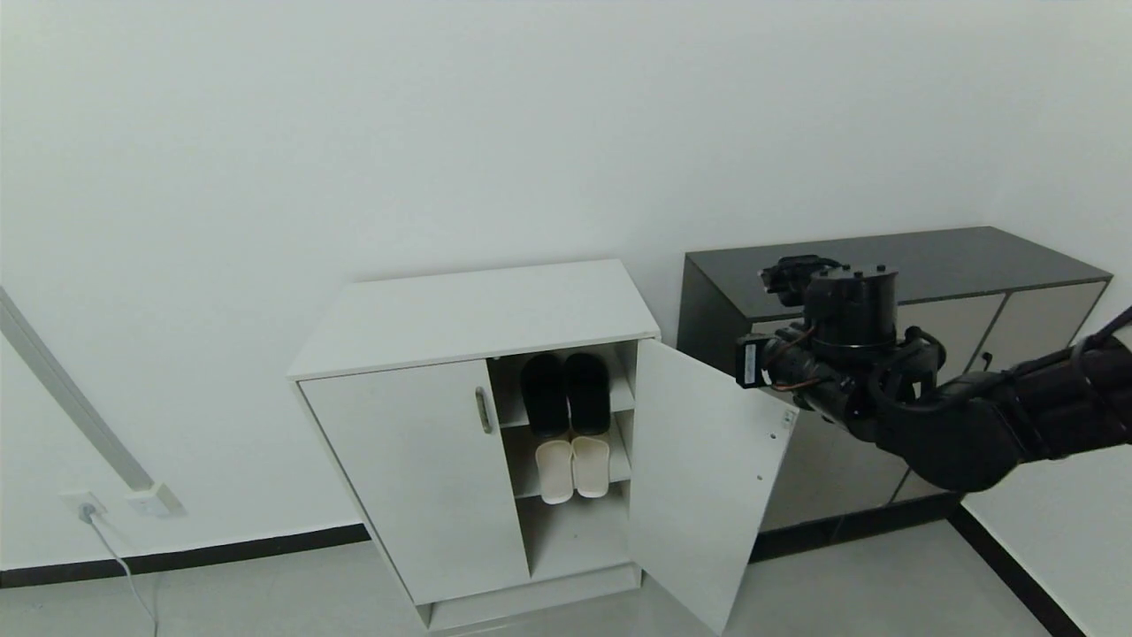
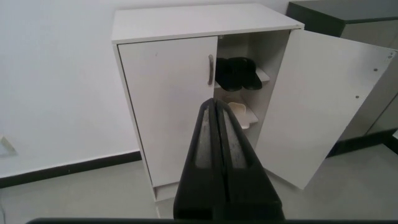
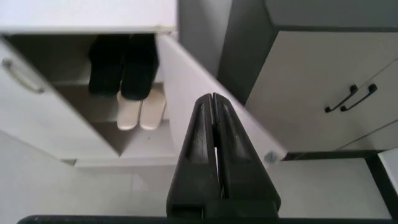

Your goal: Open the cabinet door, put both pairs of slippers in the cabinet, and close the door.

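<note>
black slippers: the pair of black rubber slippers [image 1: 566, 394] sits side by side on the upper shelf inside the cabinet.
white slippers: the pair of cream-white rubber slippers [image 1: 573, 467] sits on the shelf just below, also side by side.
cabinet: the low white wooden cabinet [image 1: 478, 310] stands on the floor against the wall, and its bottom compartment holds nothing.
right door: the white right-hand door panel [image 1: 699, 478] stands swung wide open.
left door: the white left-hand door panel [image 1: 424, 469] is shut, with its metal bar handle [image 1: 483, 410] at the inner edge.
right jaws: pressed together and holding nothing, they are just beside the open door's upper outer corner. Whether they touch it cannot be told.
left jaws: pressed together and holding nothing, they are well back from the cabinet and point at its front.
progress: opening and both placements look done. Only closing the right door appears left.
neighbour: a dark grey sideboard [image 1: 884, 257] stands just beside the cabinet.
</note>
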Motion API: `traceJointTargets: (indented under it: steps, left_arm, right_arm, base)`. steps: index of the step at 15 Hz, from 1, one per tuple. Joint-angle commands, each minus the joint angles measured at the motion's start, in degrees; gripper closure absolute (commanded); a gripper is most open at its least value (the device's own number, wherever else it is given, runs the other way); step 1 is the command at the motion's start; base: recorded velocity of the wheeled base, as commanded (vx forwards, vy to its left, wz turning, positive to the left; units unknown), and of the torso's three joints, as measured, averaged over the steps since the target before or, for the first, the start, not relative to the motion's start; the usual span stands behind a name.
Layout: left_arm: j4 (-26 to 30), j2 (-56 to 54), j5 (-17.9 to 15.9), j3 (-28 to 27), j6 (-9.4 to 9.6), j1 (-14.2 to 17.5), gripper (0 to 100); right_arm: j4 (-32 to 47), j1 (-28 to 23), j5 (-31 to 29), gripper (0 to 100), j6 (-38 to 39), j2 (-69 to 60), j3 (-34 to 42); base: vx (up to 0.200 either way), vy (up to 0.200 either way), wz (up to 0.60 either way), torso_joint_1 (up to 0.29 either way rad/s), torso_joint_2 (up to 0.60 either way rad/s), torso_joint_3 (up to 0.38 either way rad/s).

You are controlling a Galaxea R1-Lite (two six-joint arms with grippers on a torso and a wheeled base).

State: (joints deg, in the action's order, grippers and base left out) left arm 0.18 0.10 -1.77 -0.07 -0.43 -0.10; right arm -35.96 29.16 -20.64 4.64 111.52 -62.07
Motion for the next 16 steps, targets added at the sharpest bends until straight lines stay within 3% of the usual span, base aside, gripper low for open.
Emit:
traceJointTargets:
  steps: [1, 7, 16]
  left_arm:
    - [-0.01, -0.01, 0.01, -0.01, -0.01, 0.01, 100]
    - [-0.01, -0.01, 0.01, -0.01, 0.08, 0.01, 100]
    - [-0.01, -0.01, 0.01, 0.07, 0.08, 0.01, 100]
  right_arm:
    - [0.19, -3.58, 1.57, 100, 0.01, 5.02, -3.32]
    - [0.45, -6.92, 5.87, 100, 0.37, 10.38, -6.92]
    - [0.72, -10.0, 6.75, 100, 0.37, 18.82, -12.9]
  base:
    - [0.0, 0.0, 0.0, 0.0, 0.0, 0.0]
    - [0.0, 0.0, 0.0, 0.0, 0.0, 0.0]
    - [0.0, 0.0, 0.0, 0.0, 0.0, 0.0]
